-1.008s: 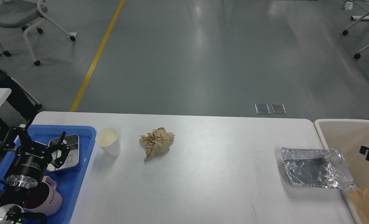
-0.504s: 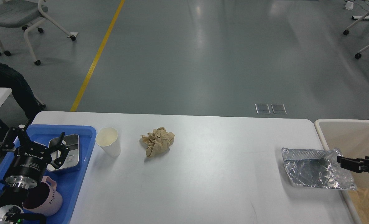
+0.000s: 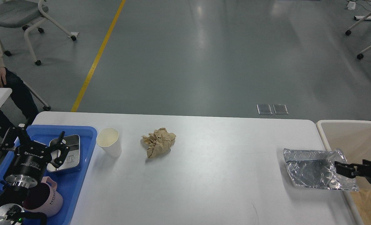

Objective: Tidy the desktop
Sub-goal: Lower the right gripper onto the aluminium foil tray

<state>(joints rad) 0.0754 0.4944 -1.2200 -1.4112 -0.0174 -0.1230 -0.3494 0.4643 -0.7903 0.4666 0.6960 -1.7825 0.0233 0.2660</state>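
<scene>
The large white rectangular desktop (image 3: 204,175) lies beneath both grippers. Left gripper (image 3: 37,140) – fingers spread – hangs over its left end. Right gripper (image 3: 341,168) reaches over the right edge – finger state unclear.

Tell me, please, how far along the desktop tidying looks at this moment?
Partly done, it seems. A metal dish and a pink mug sit in the blue tray. In hand: the right gripper is at the foil tray beside the beige bin, with no visible grasp. Left on the desktop: the paper cup, the crumpled brown paper and the foil tray. The left gripper hangs open over the blue tray.
</scene>
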